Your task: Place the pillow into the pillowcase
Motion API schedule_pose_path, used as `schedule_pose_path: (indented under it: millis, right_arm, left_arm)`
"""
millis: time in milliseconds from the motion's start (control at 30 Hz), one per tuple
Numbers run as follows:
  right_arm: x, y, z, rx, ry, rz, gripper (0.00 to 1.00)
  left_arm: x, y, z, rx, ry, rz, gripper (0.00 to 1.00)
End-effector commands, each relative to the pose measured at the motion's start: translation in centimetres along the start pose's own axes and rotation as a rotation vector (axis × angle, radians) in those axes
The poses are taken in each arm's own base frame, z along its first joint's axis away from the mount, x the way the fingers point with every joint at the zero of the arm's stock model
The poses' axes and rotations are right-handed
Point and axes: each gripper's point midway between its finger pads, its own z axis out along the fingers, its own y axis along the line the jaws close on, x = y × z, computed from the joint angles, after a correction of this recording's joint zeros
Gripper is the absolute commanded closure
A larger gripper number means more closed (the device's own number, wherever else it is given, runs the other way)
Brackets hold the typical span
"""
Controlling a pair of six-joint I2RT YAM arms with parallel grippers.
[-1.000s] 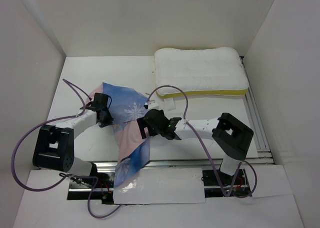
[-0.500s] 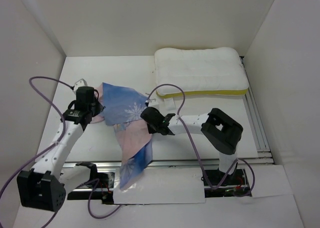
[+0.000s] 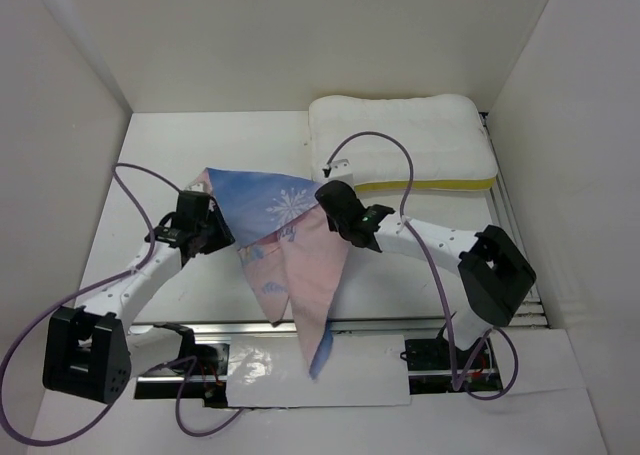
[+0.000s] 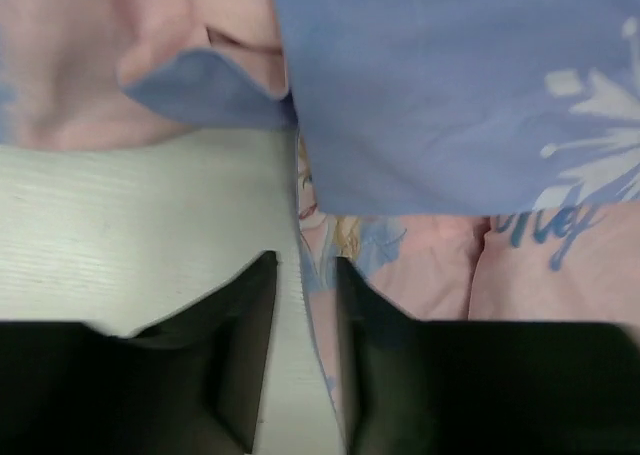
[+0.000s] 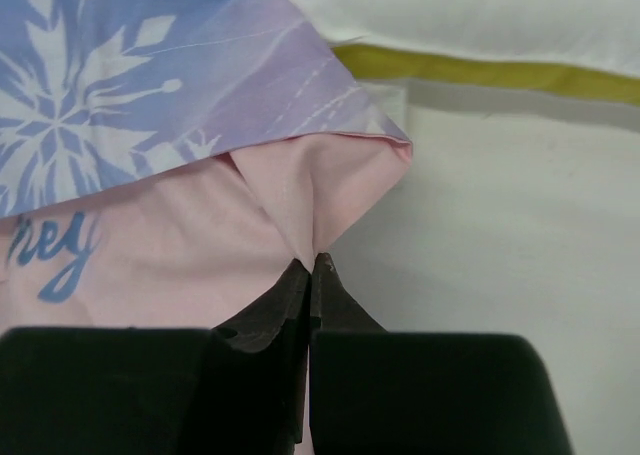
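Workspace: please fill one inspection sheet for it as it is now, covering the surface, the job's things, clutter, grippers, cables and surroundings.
Surface: white table.
Job's things: pillow at far right, not in its cover; pillowcase crumpled mid-table, its tip drooping past the near edge.
Clutter: nothing seen.
Grippers: left gripper open at the pillowcase's left edge; right gripper shut on a pink fold of the pillowcase.
Cables: purple cable loops over the pillow.
Surroundings: white walls on three sides.
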Motion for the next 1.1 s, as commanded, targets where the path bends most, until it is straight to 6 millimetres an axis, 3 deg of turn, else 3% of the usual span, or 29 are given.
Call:
schedule_pose_path:
  millis: [0, 67, 233, 333, 367, 467, 600, 633, 733, 767, 933, 1067]
  right_arm:
    - [-0.7, -2.3, -0.2, 0.054, -0.013, -0.08, 1.0]
    - [-0.9, -2.5, -0.1, 0.049, -0.016, -0.093, 1.0]
    - [-0.6, -2.2, 0.3, 0.025, -0.004, -0.098, 1.0]
    - [-0.8, -1.6, 0.2, -0.007, -0.003, -0.104, 1.0]
    - [-0.9, -1.8, 0.4, -0.008, 0.001, -0.099, 1.0]
    - [-1.0, -1.9, 0.7, -0.008, 0.004, -0.093, 1.0]
    - [-1.1, -2.5, 1.0, -0.048, 0.018, -0.061, 1.0]
    - [-1.4, -2.7, 0.9, -0.056, 0.014, -0.051, 1.0]
    - [-1.5, -2.9, 0.8, -0.099, 0.014, -0.025, 1.0]
    - [-1.7, -2.6, 0.5, -0.119, 0.009, -0.022, 1.0]
    - [-2.3, -2.5, 0.0, -0.17, -0.003, -0.001, 1.0]
    - [-3.3, -2.3, -0.6, -0.185, -0.026, 0.007, 1.0]
  left_arm:
    - [0.9, -2.2, 0.8, 0.124, 0.0, 0.079, 0.54]
    - [1.5, -2.8, 1.0, 0.163, 0.006, 0.097, 0.32]
    - [1.4, -5.2, 1.4, 0.273, -0.031, 0.166, 0.01]
    - [2.7, -6.2, 2.2, 0.301, -0.022, 0.276, 0.0]
    - [1.7, -6.6, 2.4, 0.283, -0.063, 0.309, 0.0]
    - [1.6, -7.9, 3.2, 0.247, -0.081, 0.408, 0.0]
    - [3.0, -8.6, 3.9, 0.218, -0.067, 0.568, 0.0]
    - [3.5, -8.7, 4.1, 0.208, -0.062, 0.584, 0.0]
    - [1.5, -8.1, 4.8, 0.1, -0.107, 0.568, 0.0]
    - [0.7, -8.8, 4.8, 0.096, -0.126, 0.563, 0.0]
    - [1.0, -8.8, 6.8, 0.023, -0.11, 0.618, 0.0]
    - [2.2, -9.7, 7.2, 0.053, -0.067, 0.664, 0.0]
